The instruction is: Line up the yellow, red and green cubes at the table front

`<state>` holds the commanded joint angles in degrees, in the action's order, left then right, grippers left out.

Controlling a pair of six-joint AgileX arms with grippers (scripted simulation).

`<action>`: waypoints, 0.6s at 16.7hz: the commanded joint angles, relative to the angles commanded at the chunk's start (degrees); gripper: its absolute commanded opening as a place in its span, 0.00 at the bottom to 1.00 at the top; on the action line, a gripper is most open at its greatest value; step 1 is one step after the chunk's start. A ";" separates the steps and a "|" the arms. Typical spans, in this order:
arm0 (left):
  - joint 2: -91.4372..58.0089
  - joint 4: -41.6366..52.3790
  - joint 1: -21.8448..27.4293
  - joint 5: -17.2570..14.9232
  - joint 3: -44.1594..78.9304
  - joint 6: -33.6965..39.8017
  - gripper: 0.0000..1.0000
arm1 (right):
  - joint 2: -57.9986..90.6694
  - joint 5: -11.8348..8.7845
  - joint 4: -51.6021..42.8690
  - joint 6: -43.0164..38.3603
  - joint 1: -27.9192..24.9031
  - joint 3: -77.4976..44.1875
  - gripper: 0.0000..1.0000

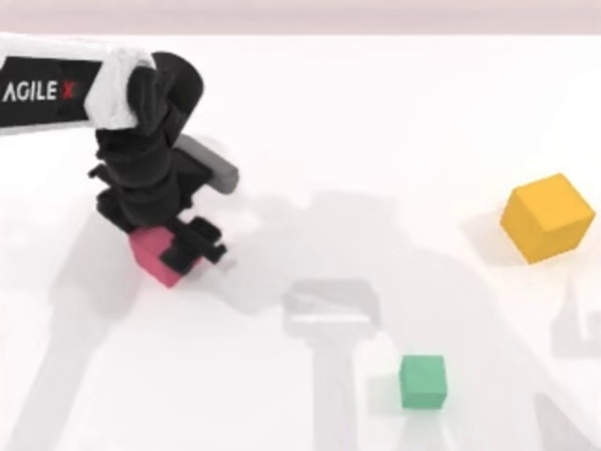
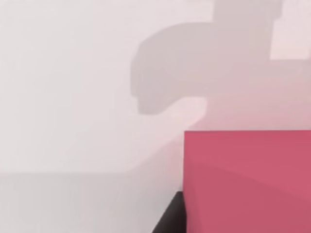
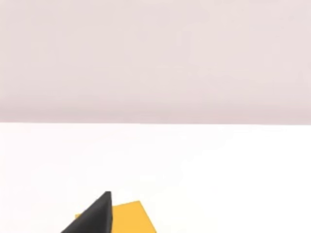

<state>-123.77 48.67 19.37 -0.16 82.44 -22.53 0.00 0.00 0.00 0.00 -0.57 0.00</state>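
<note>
Three cubes, well apart on the white table: red cube at left under the left gripper, fingers astride and apparently clamped for carrying frontward. Green cube near the front, right of centre; yellow cube far right, awaiting alignment. Right arm outside the top view, claw state impossible to tell.
</note>
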 joint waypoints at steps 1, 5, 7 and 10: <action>0.00 0.00 0.00 0.00 0.00 0.00 0.00 | 0.00 0.00 0.00 0.00 0.00 0.00 1.00; 1.42 0.82 -0.02 -0.44 0.54 0.23 0.00 | 0.00 0.00 0.00 0.00 0.00 0.00 1.00; 2.08 2.95 -0.13 -0.43 2.11 0.18 0.00 | 0.00 0.00 0.00 0.00 0.00 0.00 1.00; 3.96 9.05 -0.66 -0.42 5.72 0.35 0.00 | 0.00 0.00 0.00 0.00 0.00 0.00 1.00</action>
<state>-119.81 57.72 18.71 -0.57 88.17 -22.18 0.00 0.00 0.00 0.00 -0.57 0.00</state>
